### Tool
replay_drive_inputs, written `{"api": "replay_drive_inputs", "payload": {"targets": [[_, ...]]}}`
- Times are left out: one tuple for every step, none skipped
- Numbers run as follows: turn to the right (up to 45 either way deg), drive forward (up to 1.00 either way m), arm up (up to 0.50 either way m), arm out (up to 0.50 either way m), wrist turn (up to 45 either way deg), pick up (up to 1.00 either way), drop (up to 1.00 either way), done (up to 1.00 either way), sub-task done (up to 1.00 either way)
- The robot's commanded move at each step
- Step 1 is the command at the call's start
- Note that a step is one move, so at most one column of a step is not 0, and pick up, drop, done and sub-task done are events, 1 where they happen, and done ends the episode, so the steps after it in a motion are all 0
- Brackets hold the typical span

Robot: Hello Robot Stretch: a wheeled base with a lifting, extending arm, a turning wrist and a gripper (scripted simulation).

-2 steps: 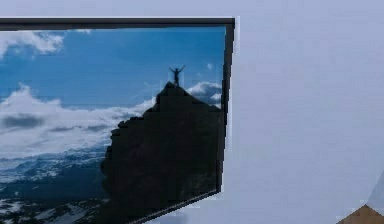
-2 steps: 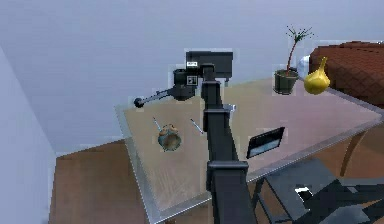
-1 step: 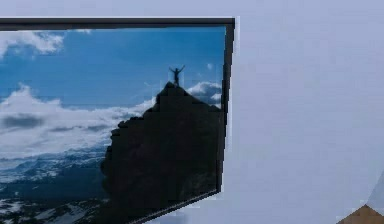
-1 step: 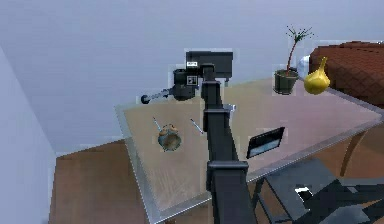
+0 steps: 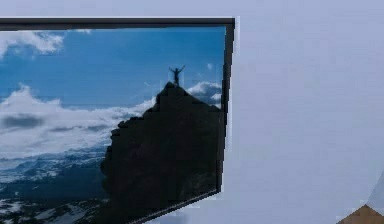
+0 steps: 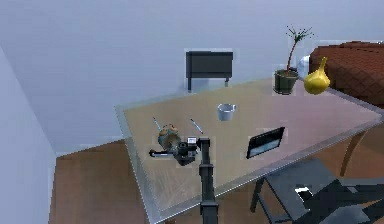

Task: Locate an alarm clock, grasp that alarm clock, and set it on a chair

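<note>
In the arm side view my arm (image 6: 206,175) rises from the bottom edge over a pale table (image 6: 320,115). At its far end the gripper (image 6: 162,152) points toward the view's left, low above the tabletop. A small round greyish thing (image 6: 165,133), possibly the alarm clock, lies on the table right at the gripper. I cannot tell whether the gripper holds anything. A dark chair (image 6: 209,66) stands at the table's far side. Another dark chair (image 6: 305,195) sits at the near right corner.
On the table are a small grey cup (image 6: 227,111), a pen (image 6: 196,126), a dark flat device (image 6: 265,141), a potted plant (image 6: 288,76) and a yellow vase (image 6: 318,77). A brown sofa (image 6: 352,62) stands at the right. In the forward view a large mountain picture (image 5: 110,120) hangs on a close wall.
</note>
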Motion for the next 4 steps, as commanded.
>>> {"api": "replay_drive_inputs", "payload": {"targets": [[0.0,0.00,0.00,0.00,0.0,1.00,0.00,0.00,0.00],[0.0,0.00,0.10,0.00,0.0,0.00,0.00,0.00,0.00],[0.0,0.00,0.28,0.00,0.0,0.00,0.00,0.00,0.00],[0.0,0.00,0.00,0.00,-45.0,0.00,0.00,0.00,0.00]]}}
